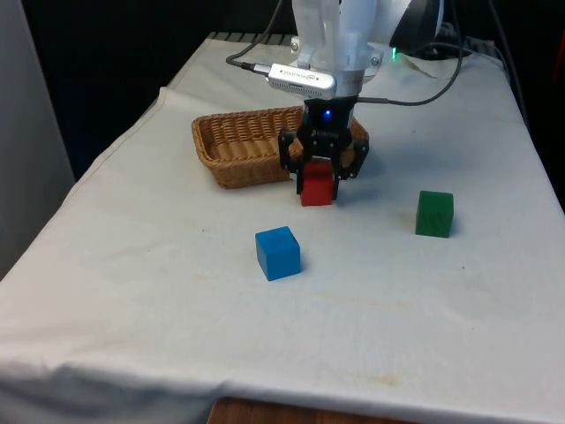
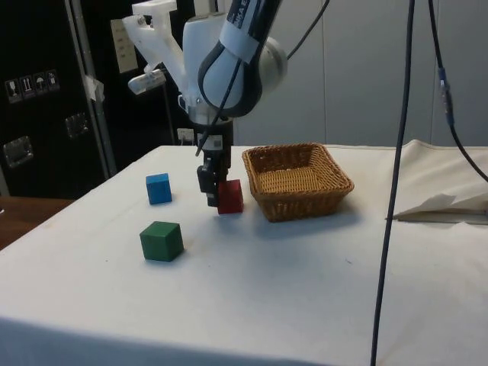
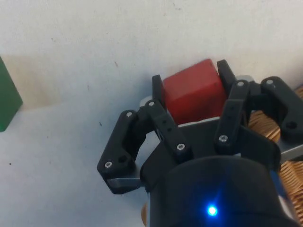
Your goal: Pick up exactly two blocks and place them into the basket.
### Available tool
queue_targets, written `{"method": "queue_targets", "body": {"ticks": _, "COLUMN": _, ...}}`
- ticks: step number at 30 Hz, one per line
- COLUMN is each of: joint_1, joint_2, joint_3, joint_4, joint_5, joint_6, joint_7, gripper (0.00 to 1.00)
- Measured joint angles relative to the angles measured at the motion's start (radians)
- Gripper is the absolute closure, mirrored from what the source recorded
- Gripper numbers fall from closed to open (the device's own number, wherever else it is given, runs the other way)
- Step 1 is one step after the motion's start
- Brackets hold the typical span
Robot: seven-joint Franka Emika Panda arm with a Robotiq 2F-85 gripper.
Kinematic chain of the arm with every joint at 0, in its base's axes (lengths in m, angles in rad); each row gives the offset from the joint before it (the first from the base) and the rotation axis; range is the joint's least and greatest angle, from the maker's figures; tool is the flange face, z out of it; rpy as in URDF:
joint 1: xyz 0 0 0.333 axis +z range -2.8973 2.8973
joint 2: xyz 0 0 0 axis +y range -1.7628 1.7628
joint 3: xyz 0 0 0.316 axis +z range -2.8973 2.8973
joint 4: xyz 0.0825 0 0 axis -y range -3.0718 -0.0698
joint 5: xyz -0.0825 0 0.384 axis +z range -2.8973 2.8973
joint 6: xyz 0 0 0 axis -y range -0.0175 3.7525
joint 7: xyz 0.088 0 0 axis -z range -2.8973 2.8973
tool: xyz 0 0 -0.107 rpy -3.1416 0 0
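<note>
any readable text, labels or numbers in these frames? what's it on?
No text can be read in these frames.
Small pictogram stickers on the dark cabinet door: too small to read.
Pale tag on the cabinet frame: blurred, unreadable.
Red cube block, blue cube block, green cube block and woven wicker basket: no markings.
Black two-finger gripper: a pale label with a dark square.

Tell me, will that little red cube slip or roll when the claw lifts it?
The red cube probably won't roll: its faces look flat. The black gripper has fingers on two opposite sides, so it should hold steady. It looks rigid, likely keeping its shape.
</note>
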Motion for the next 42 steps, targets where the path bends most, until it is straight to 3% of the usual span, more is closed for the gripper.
{"method": "queue_targets", "body": {"ticks": 8, "joint_1": 0.001, "joint_2": -0.012, "joint_3": -0.001, "joint_4": 0.003, "joint_5": -0.001, "joint_6": -0.003, "joint_7": 0.001, "gripper": 0.96}}
{"method": "queue_targets", "body": {"ticks": 32, "joint_1": 0.003, "joint_2": -0.213, "joint_3": -0.005, "joint_4": -0.004, "joint_5": -0.042, "joint_6": -0.159, "joint_7": 0.009, "gripper": 0.96}}
{"method": "queue_targets", "body": {"ticks": 42, "joint_1": 0.002, "joint_2": -0.331, "joint_3": -0.008, "joint_4": -0.082, "joint_5": -0.070, "joint_6": -0.180, "joint_7": 0.010, "gripper": 0.96}}
